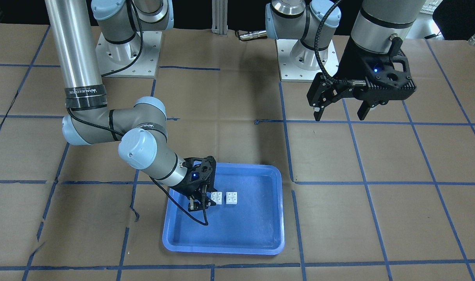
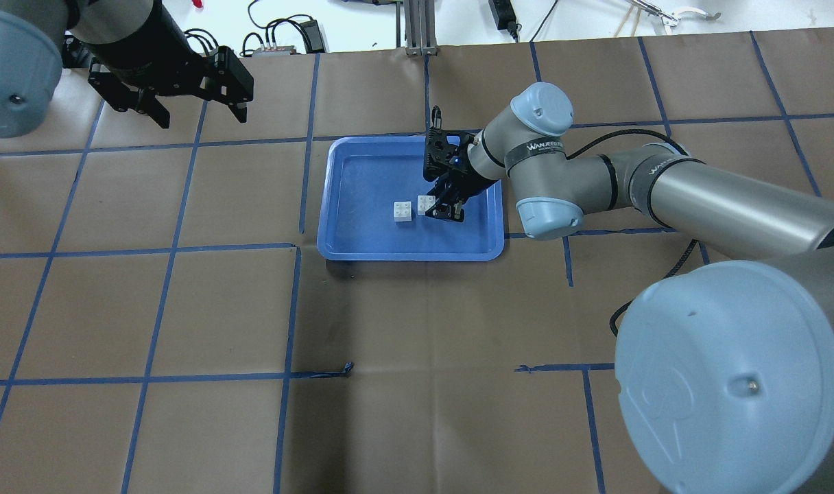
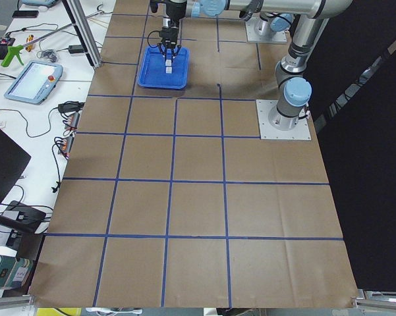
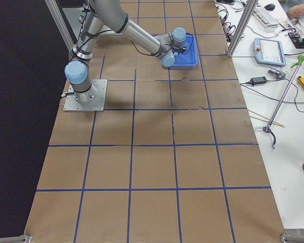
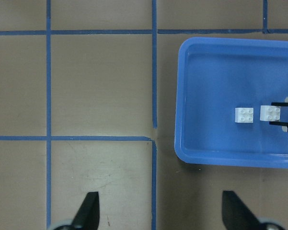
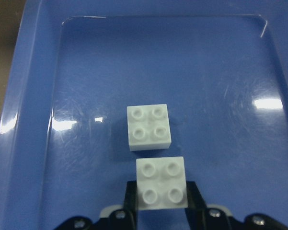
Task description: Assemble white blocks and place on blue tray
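Note:
Two white blocks lie side by side, a little apart, on the floor of the blue tray. My right gripper is down in the tray, its jaws against the sides of the nearer block, which rests low on the tray floor. The other block sits free just beyond it. In the overhead view the gripped block is to the right of the free one. My left gripper is open and empty, held high over the bare table, well away from the tray.
The table is covered in brown paper with a grid of blue tape. The two arm bases stand at the robot's side. Cables, a teach pendant and tools lie beyond the table's far edge.

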Controlling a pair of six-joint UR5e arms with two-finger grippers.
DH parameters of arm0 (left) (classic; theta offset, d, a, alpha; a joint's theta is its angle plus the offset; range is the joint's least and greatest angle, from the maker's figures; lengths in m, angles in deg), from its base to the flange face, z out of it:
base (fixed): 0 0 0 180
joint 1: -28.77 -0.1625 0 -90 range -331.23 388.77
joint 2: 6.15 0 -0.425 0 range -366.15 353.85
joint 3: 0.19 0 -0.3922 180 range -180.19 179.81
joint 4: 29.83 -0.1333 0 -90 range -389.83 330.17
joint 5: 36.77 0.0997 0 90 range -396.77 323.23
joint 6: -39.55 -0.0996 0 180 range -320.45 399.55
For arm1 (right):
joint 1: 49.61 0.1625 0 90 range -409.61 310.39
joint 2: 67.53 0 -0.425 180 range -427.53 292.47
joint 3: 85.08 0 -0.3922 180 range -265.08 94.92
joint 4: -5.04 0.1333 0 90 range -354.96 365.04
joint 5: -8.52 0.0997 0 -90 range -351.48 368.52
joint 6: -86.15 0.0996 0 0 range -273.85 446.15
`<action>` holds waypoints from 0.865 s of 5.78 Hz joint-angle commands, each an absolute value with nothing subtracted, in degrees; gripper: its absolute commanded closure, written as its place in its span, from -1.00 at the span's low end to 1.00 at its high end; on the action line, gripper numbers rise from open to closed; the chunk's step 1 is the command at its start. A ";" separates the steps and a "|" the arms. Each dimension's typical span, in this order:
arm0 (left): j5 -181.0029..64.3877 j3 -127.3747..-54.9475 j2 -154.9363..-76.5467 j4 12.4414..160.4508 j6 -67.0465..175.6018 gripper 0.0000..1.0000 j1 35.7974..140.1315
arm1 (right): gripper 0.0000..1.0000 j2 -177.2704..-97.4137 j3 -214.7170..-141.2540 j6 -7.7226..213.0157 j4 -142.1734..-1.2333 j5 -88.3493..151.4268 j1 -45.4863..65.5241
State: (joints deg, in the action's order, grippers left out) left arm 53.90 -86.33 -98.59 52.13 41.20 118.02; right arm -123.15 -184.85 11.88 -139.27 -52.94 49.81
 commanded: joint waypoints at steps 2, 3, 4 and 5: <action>52.97 -85.10 -98.26 56.63 41.13 -1.00 118.69 | 0.42 -122.12 -184.83 11.97 -139.71 -52.92 50.49; 52.70 -85.18 -98.43 56.91 41.04 -1.00 118.86 | 0.42 -122.03 -184.83 11.97 -139.71 -52.92 50.49; 52.70 -85.27 -98.43 56.48 41.22 -1.00 118.68 | 0.40 -122.11 -184.83 11.97 -139.71 -52.92 50.49; 52.70 -85.27 -98.35 56.39 41.13 -1.00 118.68 | 0.40 -122.03 -184.83 13.62 -139.71 -52.83 50.49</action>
